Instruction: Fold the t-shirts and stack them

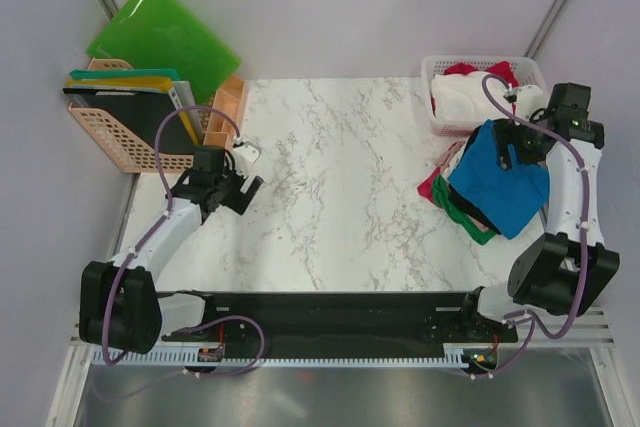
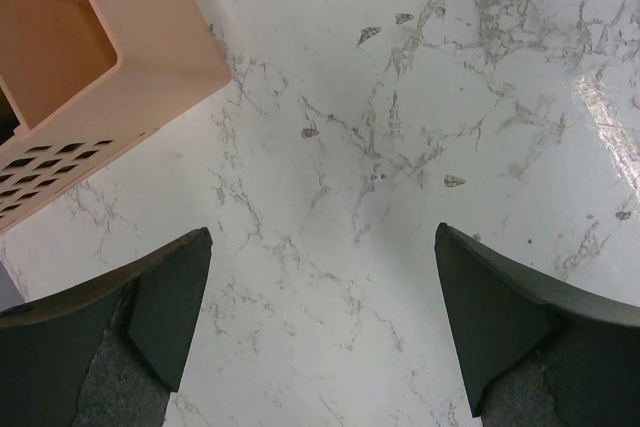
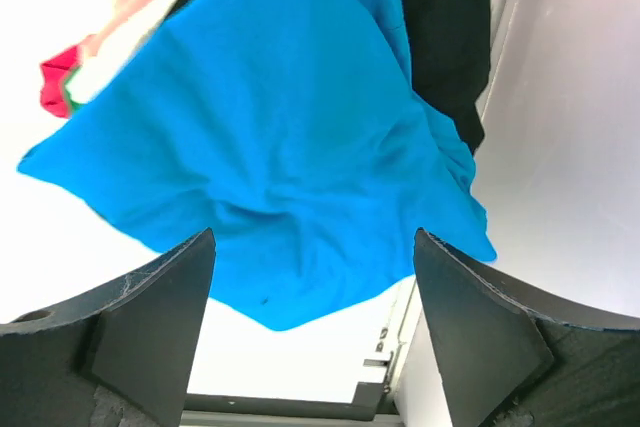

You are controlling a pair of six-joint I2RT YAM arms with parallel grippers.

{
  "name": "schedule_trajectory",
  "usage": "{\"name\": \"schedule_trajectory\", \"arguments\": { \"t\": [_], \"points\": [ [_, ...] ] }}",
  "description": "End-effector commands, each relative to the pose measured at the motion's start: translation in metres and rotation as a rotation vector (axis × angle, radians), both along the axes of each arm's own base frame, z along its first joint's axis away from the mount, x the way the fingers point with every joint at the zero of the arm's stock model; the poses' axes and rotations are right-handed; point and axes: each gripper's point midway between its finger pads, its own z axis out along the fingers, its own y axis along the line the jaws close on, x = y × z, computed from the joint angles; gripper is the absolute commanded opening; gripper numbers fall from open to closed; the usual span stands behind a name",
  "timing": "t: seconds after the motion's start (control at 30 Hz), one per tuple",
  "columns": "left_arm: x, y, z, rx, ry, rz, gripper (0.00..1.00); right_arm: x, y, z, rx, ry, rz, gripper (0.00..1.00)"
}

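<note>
Risks, left to right:
- Left gripper (image 2: 322, 237): jaws wide apart, nothing between them, hanging over bare table (image 2: 420, 97). The peach box (image 2: 150, 57) sits close at its 10 o'clock, so a careless swing could clip it.
- Right gripper (image 3: 314, 237): jaws apart, not clamped on anything, right above the blue t-shirt (image 1: 505, 187).
- The blue t-shirt lies on top of the pile at the table's 3 o'clock. It is rumpled and skewed, not a clean fold.
- Its right corner reaches the table's right edge. My guess is that a drag towards 3 o'clock pulls it off.
- A deep pinch could take the black t-shirt (image 3: 450, 37) underneath along with it.
- The red t-shirt (image 1: 432, 190) and green t-shirt (image 1: 470, 227) poke out at the pile's 8 o'clock side. A crooked top layer makes the stack lean further.
- The right arm's cable loops over the white basket (image 1: 470, 60) and could snag.

Containers, left to right:
- Peach basket (image 1: 100, 137) at 10 o'clock: folders standing on edge, with black, teal and yellow spines.
- A green folder (image 1: 165, 37) leans behind the peach basket, outside it.
- Peach box: the one compartment in view looks empty. I cannot tell about the rest.
- White basket at 1 o'clock: white and red cloth bunched inside, unfolded.
</note>
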Motion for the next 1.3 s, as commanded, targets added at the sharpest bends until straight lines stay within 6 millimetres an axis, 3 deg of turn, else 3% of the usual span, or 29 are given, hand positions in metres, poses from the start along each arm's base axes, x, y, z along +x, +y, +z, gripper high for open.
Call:
{"name": "schedule_trajectory", "arguments": {
  "t": [0.0, 0.1, 0.33, 0.53, 0.57, 0.63, 0.67, 0.8, 0.97, 1.27],
  "points": [
    [0.008, -0.006, 0.001, -0.047, -0.025, 0.001, 1.0, -0.008, 0.016, 0.02, 0.067, -0.047, -0.004, 0.88],
    [0.008, -0.005, 0.002, -0.041, -0.03, -0.001, 1.0, -0.004, 0.013, 0.016, 0.083, -0.035, -0.047, 0.89],
    [0.005, -0.004, 0.002, -0.035, -0.038, -0.002, 1.0, 0.002, 0.035, -0.001, 0.232, 0.007, -0.029, 0.87],
    [0.004, -0.008, -0.003, -0.056, -0.021, -0.009, 1.0, 0.048, 0.035, -0.009, 0.325, -0.028, -0.041, 0.85],
    [0.004, -0.008, -0.003, -0.056, -0.021, -0.009, 1.0, 0.056, 0.034, -0.024, 0.353, 0.009, -0.059, 0.84],
    [0.005, -0.007, -0.001, -0.05, -0.027, -0.005, 1.0, 0.067, 0.033, -0.03, 0.358, 0.023, -0.064, 0.84],
    [0.005, -0.006, 0.001, -0.044, -0.034, -0.006, 1.0, 0.071, 0.032, -0.047, 0.359, 0.067, -0.077, 0.84],
    [0.004, -0.005, 0.003, -0.041, -0.044, -0.008, 1.0, 0.078, 0.027, -0.082, 0.316, 0.136, -0.096, 0.83],
    [0.005, -0.007, 0.0, -0.048, -0.032, -0.008, 1.0, 0.069, 0.026, -0.122, 0.292, 0.218, -0.11, 0.83],
    [0.005, -0.007, 0.0, -0.051, -0.03, -0.009, 1.0, 0.03, 0.035, -0.194, 0.157, 0.394, -0.053, 0.83]
  ]
}}
